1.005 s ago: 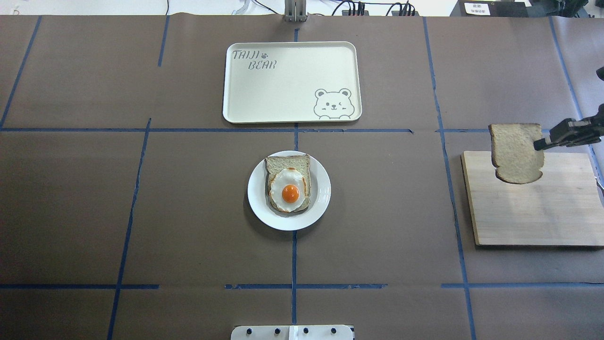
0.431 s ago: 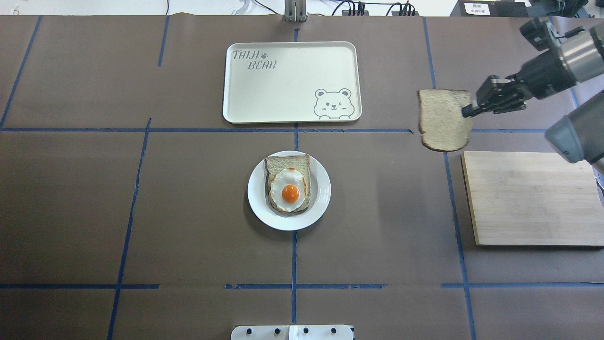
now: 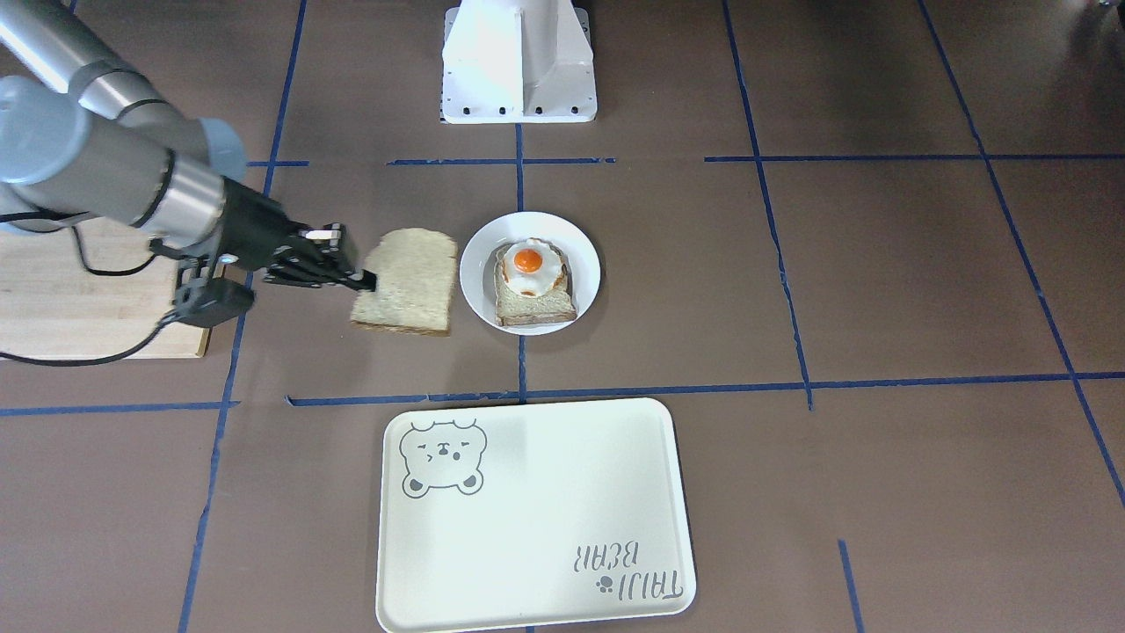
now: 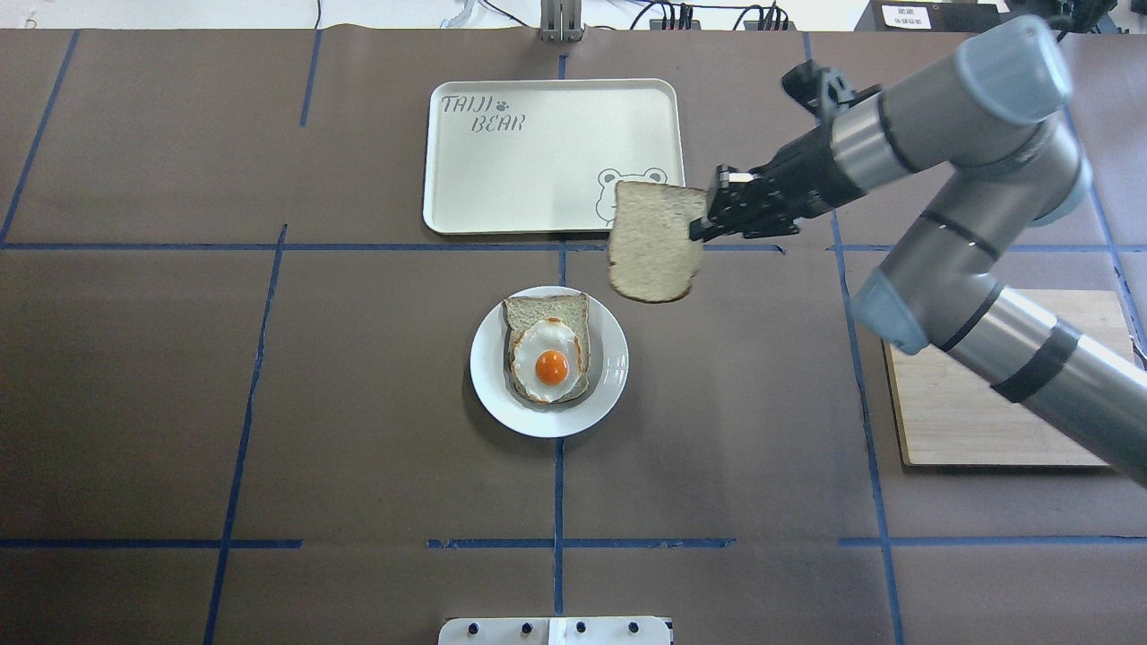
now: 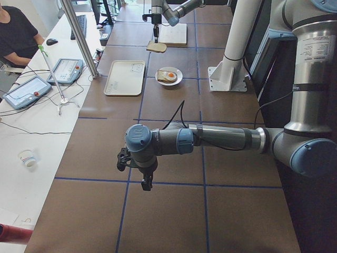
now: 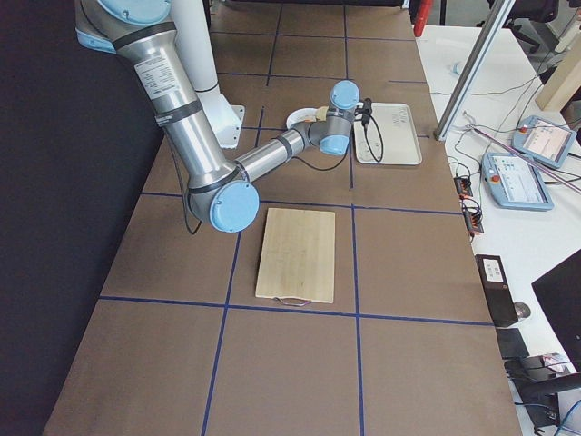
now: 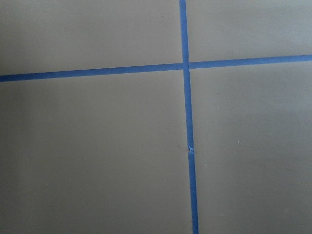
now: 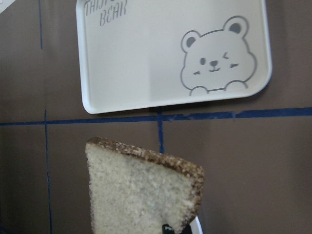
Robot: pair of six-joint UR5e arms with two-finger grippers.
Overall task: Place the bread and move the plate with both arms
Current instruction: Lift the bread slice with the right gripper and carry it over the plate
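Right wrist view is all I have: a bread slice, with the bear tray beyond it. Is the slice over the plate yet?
Observer: No. In the overhead view the bread hangs in the air on the robot's right of the plate, not over it.
Operator: Plate empty?
Observer: No, an egg-topped slice lies on it.
Operator: Grip okay?
Observer: The right arm has its jaws shut on one edge of the bread.
Operator: Left arm?
Observer: The left arm is over the brown table, well away from the plate.
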